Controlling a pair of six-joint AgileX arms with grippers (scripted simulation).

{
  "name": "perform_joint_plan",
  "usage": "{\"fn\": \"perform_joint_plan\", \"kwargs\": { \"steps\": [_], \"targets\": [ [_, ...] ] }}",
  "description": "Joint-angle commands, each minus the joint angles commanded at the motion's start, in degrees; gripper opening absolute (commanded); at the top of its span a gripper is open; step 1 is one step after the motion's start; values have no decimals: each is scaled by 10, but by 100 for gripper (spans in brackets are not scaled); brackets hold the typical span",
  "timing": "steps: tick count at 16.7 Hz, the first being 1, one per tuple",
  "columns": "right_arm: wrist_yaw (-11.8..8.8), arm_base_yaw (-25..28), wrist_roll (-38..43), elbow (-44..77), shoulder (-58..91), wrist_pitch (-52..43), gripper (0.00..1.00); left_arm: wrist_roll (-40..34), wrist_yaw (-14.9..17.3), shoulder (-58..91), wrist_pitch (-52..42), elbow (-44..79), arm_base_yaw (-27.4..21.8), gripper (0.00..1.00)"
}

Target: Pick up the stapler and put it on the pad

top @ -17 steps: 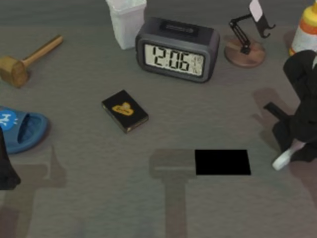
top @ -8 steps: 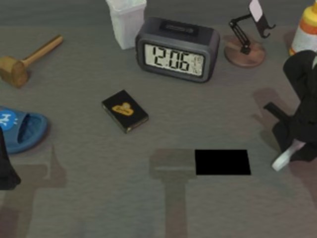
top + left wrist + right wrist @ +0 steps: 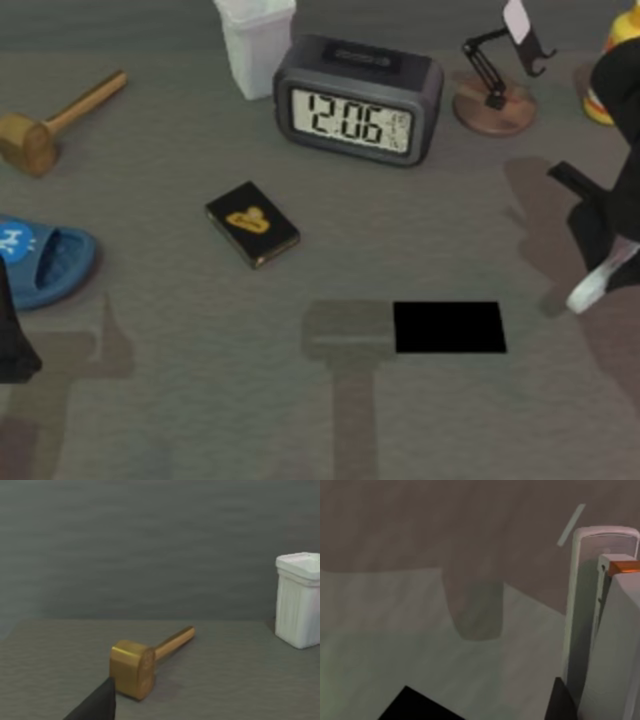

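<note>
The right claw [image 3: 603, 272] is clenched on the stapler [image 3: 591, 287], lifted at the counter's right, beside the pad [image 3: 449, 327]. Light, stiff, likely slippery plastic; a mid-body grip suits it.

Grey-brown table [image 3: 180, 400], faintly grained, soft shadows falling across it. Plain grey wall [image 3: 150, 545] rises behind its far edge. Light even, diffuse.
</note>
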Motion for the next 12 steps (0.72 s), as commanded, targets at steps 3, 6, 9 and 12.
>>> {"fn": "perform_joint_plan", "kwargs": {
  "steps": [3,6,9,12],
  "targets": [
    [0,1,-3,31,-28,-48,0,0,0,0,0,0,0,100],
    [0,1,-3,34,-32,-51,0,0,0,0,0,0,0,100],
    [0,2,5,37,-27,-52,0,0,0,0,0,0,0,100],
    [0,26,63,62,-12,-65,0,0,0,0,0,0,0,100]
  ]
}}
